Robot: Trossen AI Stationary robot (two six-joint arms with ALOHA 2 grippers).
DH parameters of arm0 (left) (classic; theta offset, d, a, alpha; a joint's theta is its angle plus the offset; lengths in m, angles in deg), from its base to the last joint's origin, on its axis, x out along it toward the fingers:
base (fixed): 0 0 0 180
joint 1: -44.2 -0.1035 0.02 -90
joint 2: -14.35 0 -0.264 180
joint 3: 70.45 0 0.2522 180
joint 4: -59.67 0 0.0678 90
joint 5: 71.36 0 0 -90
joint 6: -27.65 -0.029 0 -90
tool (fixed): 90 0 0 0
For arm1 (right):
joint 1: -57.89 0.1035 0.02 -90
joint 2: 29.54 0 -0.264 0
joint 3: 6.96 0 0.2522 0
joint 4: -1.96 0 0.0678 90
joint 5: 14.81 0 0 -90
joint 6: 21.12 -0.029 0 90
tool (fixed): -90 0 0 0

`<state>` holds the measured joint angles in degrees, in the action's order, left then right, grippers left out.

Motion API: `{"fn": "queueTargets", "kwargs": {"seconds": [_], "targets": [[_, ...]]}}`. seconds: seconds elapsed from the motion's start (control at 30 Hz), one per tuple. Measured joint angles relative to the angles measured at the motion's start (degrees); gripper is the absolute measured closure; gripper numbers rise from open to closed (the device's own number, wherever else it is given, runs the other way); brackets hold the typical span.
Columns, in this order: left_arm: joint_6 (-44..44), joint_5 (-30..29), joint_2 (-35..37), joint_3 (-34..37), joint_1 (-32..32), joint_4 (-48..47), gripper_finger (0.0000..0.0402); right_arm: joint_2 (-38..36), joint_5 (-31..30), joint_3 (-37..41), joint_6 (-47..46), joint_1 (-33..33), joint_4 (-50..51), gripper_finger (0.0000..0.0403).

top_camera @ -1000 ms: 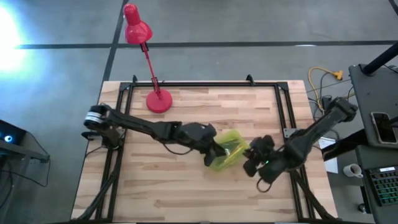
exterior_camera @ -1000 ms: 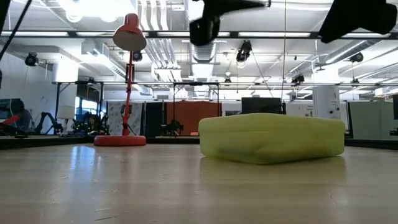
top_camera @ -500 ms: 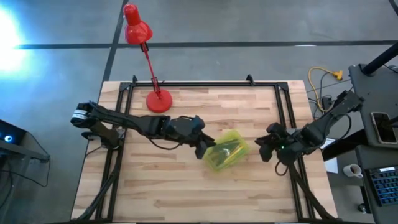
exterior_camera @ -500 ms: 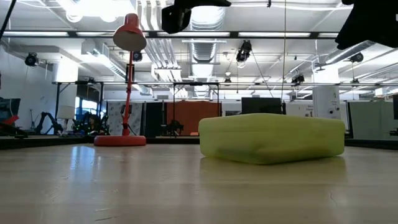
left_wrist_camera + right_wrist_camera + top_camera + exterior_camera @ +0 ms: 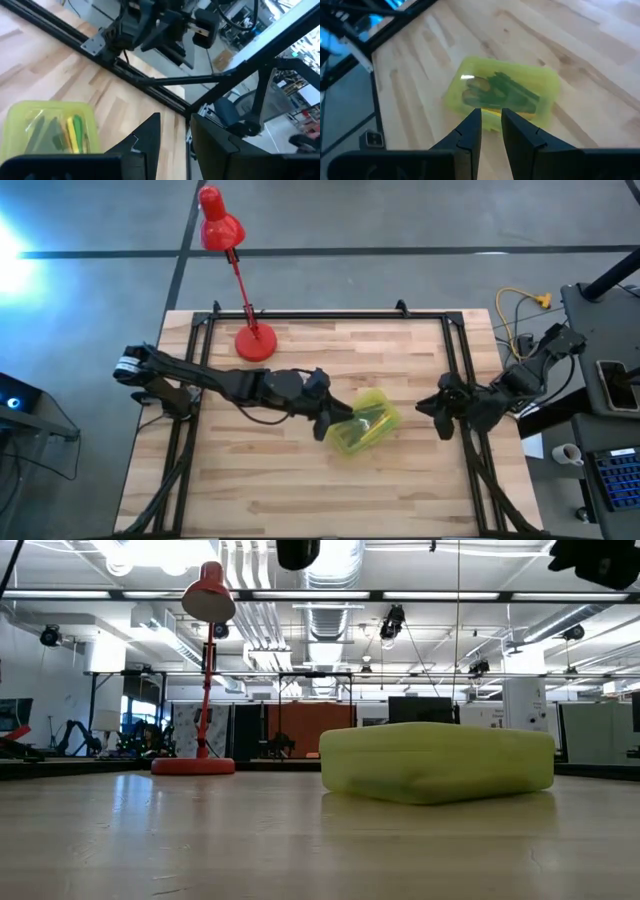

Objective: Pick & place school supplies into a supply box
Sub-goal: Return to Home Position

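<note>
The translucent yellow-green supply box rests flat on the wooden table, right of centre, its lid on. It also shows in the low view. Through its lid I see green and yellow pens lying inside, in the left wrist view and the right wrist view. My left gripper hovers just left of the box, part open and empty. My right gripper hovers near the table's right rail, shut and empty. The scissors do not show.
A red desk lamp stands with its base at the table's far left. A black metal frame runs along the table's edges. Bare wood lies between the box and the near edge.
My left gripper has drawn back from the box toward the table's left and risen. My right gripper has pulled away from the box toward the table's right edge and risen. The box has stayed where it was.
</note>
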<state>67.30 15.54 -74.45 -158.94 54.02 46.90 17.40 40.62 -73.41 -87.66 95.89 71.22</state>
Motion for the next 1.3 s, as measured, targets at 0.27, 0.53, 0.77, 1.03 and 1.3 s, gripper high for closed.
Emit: {"fn": "queueTargets", "kwargs": {"seconds": [0.27, 0.53, 0.77, 1.03, 1.3], "targets": [[-2.6, -0.1, 0.0, 11.9, 0.2, 22.2, 0.0309, -3.3, 8.5, 14.8, 14.0, -3.5, -35.5, 0.0335], [-4.3, 7.6, 6.8, 29.7, -5.1, 40.9, 0.0309, -7.1, 23.6, 25.7, 23.5, -20.5, -56.8, 0.0335], [-6.7, 16.5, 24.2, 44.0, -14.3, 41.0, 0.0309, -13.9, 30.4, 25.9, 34.0, -33.0, -55.0, 0.0335], [-11.1, 16.3, 44.6, 60.8, -16.1, 40.2, 0.0309, -16.1, 28.1, 29.0, 34.4, -33.8, -51.4, 0.0335], [-10.6, 14.8, 61.0, 73.4, -16.1, 40.1, 0.0309, -23.4, 21.3, 37.8, 33.3, -33.8, -61.6, 0.0335]]}}
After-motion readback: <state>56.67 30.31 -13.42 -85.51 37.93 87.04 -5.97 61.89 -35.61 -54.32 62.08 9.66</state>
